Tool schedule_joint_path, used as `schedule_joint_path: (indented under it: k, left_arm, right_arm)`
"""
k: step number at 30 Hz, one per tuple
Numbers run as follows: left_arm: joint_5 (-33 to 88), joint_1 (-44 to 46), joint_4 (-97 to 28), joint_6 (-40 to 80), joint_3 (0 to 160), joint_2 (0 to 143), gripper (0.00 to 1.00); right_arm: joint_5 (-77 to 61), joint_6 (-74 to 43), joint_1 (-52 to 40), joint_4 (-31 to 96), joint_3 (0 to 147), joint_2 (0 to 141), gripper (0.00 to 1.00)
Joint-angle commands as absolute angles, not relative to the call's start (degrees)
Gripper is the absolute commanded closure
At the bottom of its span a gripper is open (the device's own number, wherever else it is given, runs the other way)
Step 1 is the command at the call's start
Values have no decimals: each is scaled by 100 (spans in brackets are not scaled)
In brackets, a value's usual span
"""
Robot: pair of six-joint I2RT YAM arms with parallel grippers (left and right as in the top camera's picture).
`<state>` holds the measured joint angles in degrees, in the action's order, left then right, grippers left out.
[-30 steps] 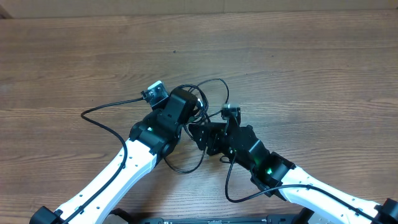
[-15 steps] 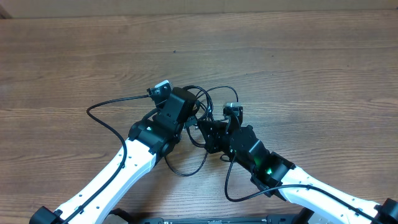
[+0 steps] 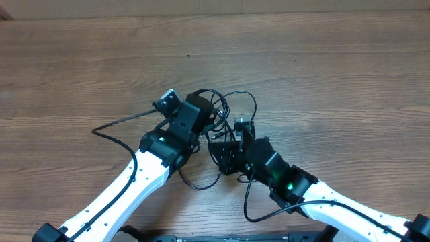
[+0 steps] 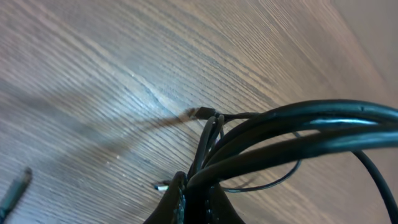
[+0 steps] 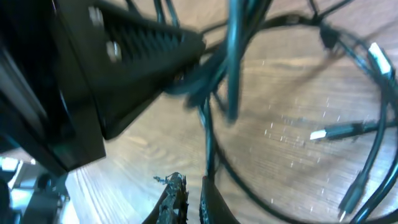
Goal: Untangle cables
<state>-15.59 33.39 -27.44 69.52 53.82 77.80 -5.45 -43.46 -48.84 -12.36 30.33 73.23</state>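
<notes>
The cables [image 3: 232, 107] are thin black cords looped in a bunch on the wooden table, between and just beyond both grippers. My left gripper [image 3: 205, 119] is shut on a bundle of these cords [image 4: 298, 124], which arch up and to the right out of its jaws [image 4: 196, 196]. My right gripper [image 3: 225, 144] sits just right of and below it. In the right wrist view its fingers [image 5: 193, 199] stand almost together, with one thin cord [image 5: 208, 143] running down to their tips. Silver plug ends [image 5: 320, 134] lie on the wood inside the loops.
The left arm's black body [image 5: 118, 68] fills the upper left of the right wrist view, very close. Thicker arm cables curve out left [image 3: 117, 122] and below the right arm [image 3: 247, 202]. Bare wooden tabletop [image 3: 322, 60] stretches all around.
My right gripper has shut and shifted slightly down into the bunch. The left wrist has turned, swinging its camera and arm cable. The loops shifted a little.
</notes>
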Motion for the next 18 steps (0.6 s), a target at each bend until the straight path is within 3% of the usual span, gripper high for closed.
schedule_joint_path:
  k: [1, 5, 6, 7, 8, 9, 14, 18]
  left_arm:
    - [-1691, 3341, -2681, 7669, 5417, 7789, 96]
    - [-1857, 3336, -2891, 7367, 5417, 7789, 96]
    - [-2001, 3336, -2976, 7081, 5417, 7789, 96]
    - [-2040, 3334, -3006, 6978, 5417, 7789, 96]
    - [-2115, 3334, -3063, 6700, 5417, 7789, 96]
    - [-2134, 3336, -3079, 6466, 5417, 7789, 96]
    - [-1787, 3336, -3063, 6425, 5417, 7789, 96]
    - [-1177, 3336, -3065, 6423, 5415, 7789, 96]
  right_arm:
    - [-615, -4346, -5089, -1039, 3039, 7279, 96]
    - [-97, -4504, -5087, -681, 3039, 7277, 95]
    - [145, -4517, -5087, -607, 3039, 7277, 74]
    - [272, -4519, -5083, -578, 3039, 7277, 67]
    - [445, -4517, -5070, -582, 3039, 7277, 44]
    - [537, -4512, -5046, -637, 3039, 7277, 36]
    - [530, -4298, -5006, -1404, 3039, 7277, 23]
    - [556, -4143, -5006, -1734, 3039, 7277, 25]
